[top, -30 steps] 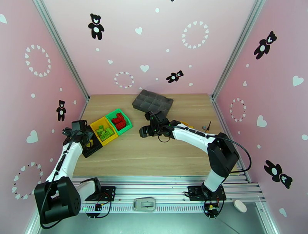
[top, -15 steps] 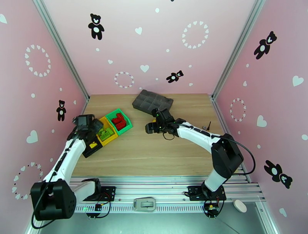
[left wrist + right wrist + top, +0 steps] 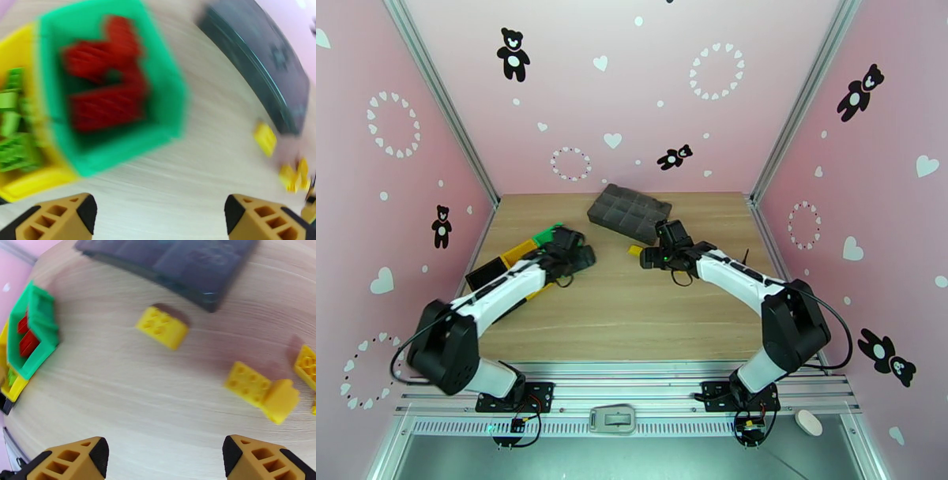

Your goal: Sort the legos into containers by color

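The right gripper (image 3: pixel 164 447) is hanging open, empty. The yellow brick (image 3: pixel 162 327) is lying on the table (image 3: pixel 118 398) at its 12 o'clock, long axis 10-to-4. The left gripper (image 3: pixel 158 209), also spread and empty, is sitting farther off.

Over on the left of the pale wooden desk (image 3: pixel 632 316), three bins sit side by side in a slanting row. The small black plastic bin (image 3: pixel 484 276) is nearest the front, the yellow plastic bin (image 3: pixel 520 251) in the middle, the green plastic bin (image 3: pixel 175 98) farthest back and right. Red studded bricks (image 3: pixel 106 94) lie in that last one, light green studded bricks (image 3: pixel 12 138) in the middle one. At back centre sits the flat dark grey compartment tray (image 3: pixel 628 211). Just before its front edge, one yellow studded brick (image 3: pixel 162 327) on the desk; more yellow bricks (image 3: pixel 247 387) cluster off to its right, two of them touching.
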